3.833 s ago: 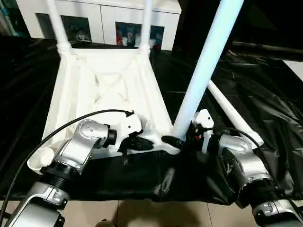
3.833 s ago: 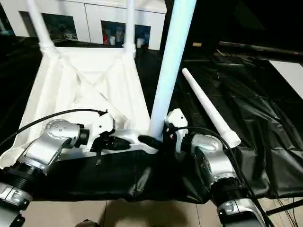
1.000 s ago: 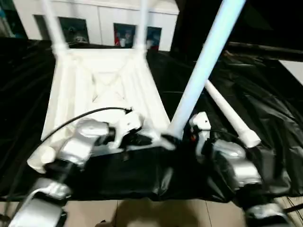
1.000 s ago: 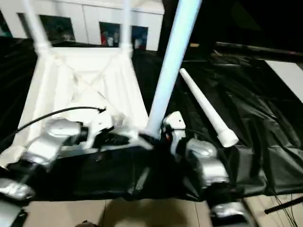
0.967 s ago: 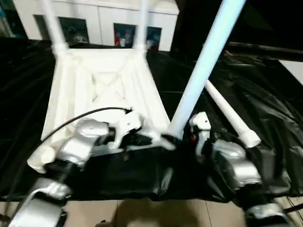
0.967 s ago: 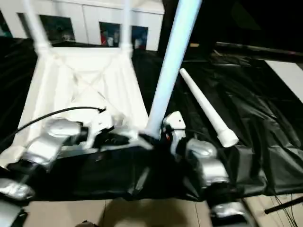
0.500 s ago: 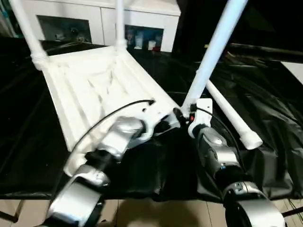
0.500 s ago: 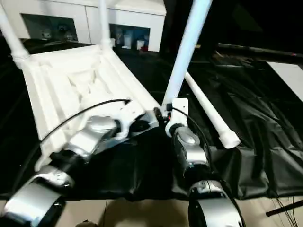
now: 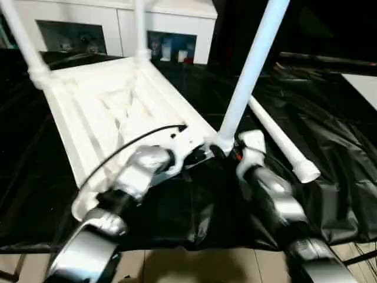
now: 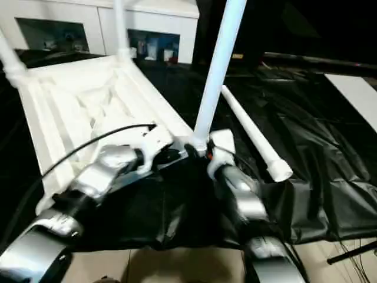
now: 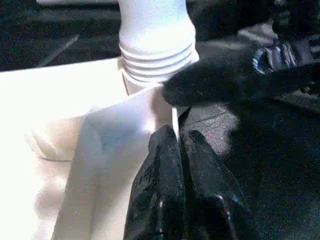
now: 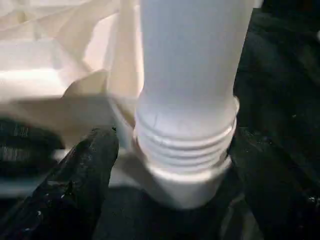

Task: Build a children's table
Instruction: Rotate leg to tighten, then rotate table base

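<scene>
The children's table (image 9: 112,106) lies upside down on the black cloth, ribbed underside up. Two legs (image 9: 26,47) (image 9: 139,29) stand in its far corners. A third leg (image 9: 250,65) rises from the near right corner socket, its threaded base (image 12: 185,145) showing above the socket. The fourth leg (image 9: 277,141) lies loose on the cloth to the right. My left gripper (image 11: 177,137) is shut on the table's thin rim just beside that socket. My right gripper (image 12: 185,170) is open, one finger (image 12: 87,170) on each side of the threaded base without pressing it.
The black cloth (image 9: 330,118) covers the work table, creased and bunched at the right. A white cabinet (image 9: 171,23) with glass doors stands behind. The work table's front edge runs just under my forearms, with pale floor (image 9: 194,265) below.
The children's table has turned on the cloth, its near right corner now farther from me. Both arms have stretched out after it. The loose leg has stayed put.
</scene>
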{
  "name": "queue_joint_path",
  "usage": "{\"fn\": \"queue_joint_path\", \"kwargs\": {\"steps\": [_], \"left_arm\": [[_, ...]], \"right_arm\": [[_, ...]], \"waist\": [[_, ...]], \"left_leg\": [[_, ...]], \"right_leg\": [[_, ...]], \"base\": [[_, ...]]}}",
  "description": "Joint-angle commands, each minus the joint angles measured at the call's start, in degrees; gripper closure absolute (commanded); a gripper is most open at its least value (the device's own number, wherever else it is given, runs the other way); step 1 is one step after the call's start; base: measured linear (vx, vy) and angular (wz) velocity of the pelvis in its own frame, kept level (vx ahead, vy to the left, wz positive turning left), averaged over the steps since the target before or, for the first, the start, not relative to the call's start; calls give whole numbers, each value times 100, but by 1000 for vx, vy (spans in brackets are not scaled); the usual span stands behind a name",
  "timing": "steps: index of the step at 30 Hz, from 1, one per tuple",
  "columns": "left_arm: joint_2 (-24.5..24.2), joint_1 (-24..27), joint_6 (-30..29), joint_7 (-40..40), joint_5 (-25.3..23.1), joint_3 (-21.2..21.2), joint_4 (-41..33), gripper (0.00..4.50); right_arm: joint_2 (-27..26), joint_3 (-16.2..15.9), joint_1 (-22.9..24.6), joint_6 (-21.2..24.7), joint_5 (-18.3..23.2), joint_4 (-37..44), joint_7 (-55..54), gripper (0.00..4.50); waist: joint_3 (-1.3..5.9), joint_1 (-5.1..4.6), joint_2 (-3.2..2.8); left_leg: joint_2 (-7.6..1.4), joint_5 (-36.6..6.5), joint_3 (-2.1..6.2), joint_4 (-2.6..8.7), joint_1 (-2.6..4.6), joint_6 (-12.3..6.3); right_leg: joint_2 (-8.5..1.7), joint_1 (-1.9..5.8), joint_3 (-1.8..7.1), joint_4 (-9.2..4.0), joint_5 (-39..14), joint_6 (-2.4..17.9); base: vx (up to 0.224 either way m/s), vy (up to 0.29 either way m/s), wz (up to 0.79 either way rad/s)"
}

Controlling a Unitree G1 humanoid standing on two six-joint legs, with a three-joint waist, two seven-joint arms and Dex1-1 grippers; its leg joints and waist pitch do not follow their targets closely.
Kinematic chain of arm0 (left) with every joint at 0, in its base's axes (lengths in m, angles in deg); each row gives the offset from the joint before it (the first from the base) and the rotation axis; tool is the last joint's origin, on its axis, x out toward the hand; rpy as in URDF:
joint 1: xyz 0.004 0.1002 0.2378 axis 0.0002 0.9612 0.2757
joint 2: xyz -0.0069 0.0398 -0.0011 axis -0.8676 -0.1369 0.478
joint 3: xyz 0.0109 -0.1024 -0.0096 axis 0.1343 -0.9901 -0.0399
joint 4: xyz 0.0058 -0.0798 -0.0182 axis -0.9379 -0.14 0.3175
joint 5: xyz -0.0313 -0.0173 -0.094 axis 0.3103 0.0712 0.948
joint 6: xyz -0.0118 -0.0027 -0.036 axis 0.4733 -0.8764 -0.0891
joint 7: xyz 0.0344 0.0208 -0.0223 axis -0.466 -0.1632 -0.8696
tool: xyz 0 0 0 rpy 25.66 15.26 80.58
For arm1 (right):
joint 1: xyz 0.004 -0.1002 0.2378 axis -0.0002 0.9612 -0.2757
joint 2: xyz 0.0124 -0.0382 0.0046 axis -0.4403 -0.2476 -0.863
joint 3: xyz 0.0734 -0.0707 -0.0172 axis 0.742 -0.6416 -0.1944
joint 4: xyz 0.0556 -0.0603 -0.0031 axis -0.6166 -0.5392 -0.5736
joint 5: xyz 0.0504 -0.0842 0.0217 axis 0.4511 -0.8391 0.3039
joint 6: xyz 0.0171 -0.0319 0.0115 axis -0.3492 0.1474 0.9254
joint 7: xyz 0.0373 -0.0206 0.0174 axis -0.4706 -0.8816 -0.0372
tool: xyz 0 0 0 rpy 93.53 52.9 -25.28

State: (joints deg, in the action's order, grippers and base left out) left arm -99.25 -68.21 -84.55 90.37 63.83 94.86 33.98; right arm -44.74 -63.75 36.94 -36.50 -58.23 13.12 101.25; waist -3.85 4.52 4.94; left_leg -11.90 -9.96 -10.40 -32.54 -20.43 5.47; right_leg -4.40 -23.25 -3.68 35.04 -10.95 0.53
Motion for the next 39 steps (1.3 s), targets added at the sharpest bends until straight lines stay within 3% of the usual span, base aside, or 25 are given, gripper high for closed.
{"fn": "queue_joint_path", "kwargs": {"steps": [1, 3, 5, 7, 10, 14, 15, 18, 19, 20, 21, 22, 27, 28, 30, 31, 32, 35, 39], "left_arm": [[43, 31, 215, -6, 301, -237, -293, 450], [-46, 62, 214, -33, 541, -508, -661, 450], [-82, 66, 158, -48, 622, -609, -778, 450], [-200, 74, -152, -129, 1003, -1101, -1273, 450], [-392, 71, -439, -151, 1114, -1307, -1470, 450], [-752, 38, -818, -674, 881, -1588, -1481, 415], [-956, 15, -834, -1170, 655, -1765, -1371, 400], [-1090, 2, -832, -1504, 504, -1884, -1298, 382], [-1286, 4, -832, -1993, 368, -2130, -1176, 370], [-1286, 4, -832, -1993, 368, -2130, -1176, 370], [-1787, 189, -814, -2734, 50, -2460, -1046, 360], [-1978, 308, -853, -2939, -66, -2563, -1054, 355], [-2262, 582, -956, -3063, -192, -2661, -1163, 320], [-2296, 606, -955, -3089, -198, -2666, -1147, 320], [-2354, 702, -937, -3192, -293, -2668, -1158, 320], [-2382, 745, -924, -3218, -327, -2667, -1184, 320], [-2400, 769, -913, -3235, -347, -2666, -1196, 320], [-2462, 797, -889, -3334, -345, -2642, -1160, 320], [-2590, 861, -854, -3333, -396, -2647, -1040, 320]], "right_arm": [[58, -143, 124, 56, 49, 379, 305, 72], [189, -219, 426, 160, 148, 862, 648, 72], [232, -244, 516, 189, 182, 1006, 745, 72], [373, -320, 824, 405, 375, 1539, 1048, 72], [458, -422, 951, 523, 356, 1741, 1202, 72], [479, -507, 993, 566, 251, 1819, 1248, 67], [480, -574, 1029, 614, 245, 1928, 1335, 67], [483, -621, 1058, 651, 246, 2013, 1402, 67], [509, -688, 1121, 690, 271, 2137, 1513, 67], [509, -688, 1121, 690, 271, 2137, 1513, 67], [567, -713, 1177, 698, 188, 2187, 1432, 67], [581, -674, 1140, 670, 107, 2086, 1289, 67], [642, -504, 898, 588, -152, 1629, 766, 67], [657, -470, 857, 602, -197, 1568, 669, 67], [708, -371, 726, 492, -320, 1329, 397, 67], [747, -321, 647, 477, -415, 1172, 160, 67], [773, -291, 598, 481, -479, 1075, 0, 67], [843, -188, 486, 484, -522, 861, -330, 67], [864, -149, 483, 412, -498, 797, -291, 67]], "waist": [[380, 28, 24], [394, 54, -24], [408, 48, 5], [368, 36, 5], [338, 35, 0], [325, 26, -26], [322, 23, -28], [341, 6, -40], [342, -1, -5], [337, 12, -7], [341, 24, -42], [338, -7, -26], [306, -60, -36], [286, -41, -58], [268, -6, -54], [277, 12, -23], [279, 35, -38], [297, 47, -20], [340, 52, -21]], "left_leg": [[-146, -671, 15, 317, -9, -497], [-162, -568, 12, 298, 0, -566], [-148, -382, 10, 274, -32, -682], [-148, -510, 0, 281, -29, -734], [-148, -617, 2, 297, -28, -666], [-154, -841, 9, 319, -3, -467], [-147, -830, 14, 322, -2, -428], [-143, -692, 29, 314, -8, -437], [-142, -626, 19, 296, -5, -454], [-142, -586, 25, 300, -8, -468], [-149, -537, 35, 299, -8, -473], [-132, -515, 41, 302, -33, -465], [-142, -701, 21, 319, 37, -297], [-150, -846, 18, 333, 58, -236], [-152, -1093, 15, 348, 68, -119], [-152, -1155, 24, 351, 56, -63], [-153, -1145, 26, 352, 63, -34], [-132, -1071, 30, 347, 56, 17], [-109, -694, 34, 307, 18, -89]], "right_leg": [[-363, 318, 272, -340, -429, 1200], [-358, 319, 274, -299, -26, 1336], [-332, 334, 262, -245, 419, 1447], [-342, 313, 260, -274, 223, 1476], [-318, 300, 259, -294, -18, 1422], [-314, 272, 265, -328, -460, 1268], [-315, 272, 265, -336, -483, 1214], [-303, 290, 261, -302, -211, 1136], [-290, 281, 259, -289, -70, 1196], [-295, 286, 259, -283, -32, 1197], [-290, 281, 253, -261, 50, 1192], [-283, 299, 252, -256, 72, 1153], [-289, 236, 261, -286, -186, 1274], [-291, 210, 268, -310, -401, 1274], [-303, 194, 278, -345, -733, 1212], [-307, 212, 279, -347, -820, 1145], [-314, 202, 279, -344, -830, 1119], [-300, 212, 279, -318, -681, 1069], [-287, 263, 270, -250, -80, 1095]], "base": [[0, 0, 0], [0, 0, 0], [0, 0, 0], [0, 0, 0], [0, 0, 0], [0, 0, 0], [0, 0, 0], [0, 0, 0], [0, 0, 0], [0, 0, 0], [0, 0, 0], [0, 0, 0], [0, 0, 0], [0, 0, 0], [0, 0, 0], [0, 0, 0], [0, 0, 0], [0, 0, 0], [0, 0, 0]]}}
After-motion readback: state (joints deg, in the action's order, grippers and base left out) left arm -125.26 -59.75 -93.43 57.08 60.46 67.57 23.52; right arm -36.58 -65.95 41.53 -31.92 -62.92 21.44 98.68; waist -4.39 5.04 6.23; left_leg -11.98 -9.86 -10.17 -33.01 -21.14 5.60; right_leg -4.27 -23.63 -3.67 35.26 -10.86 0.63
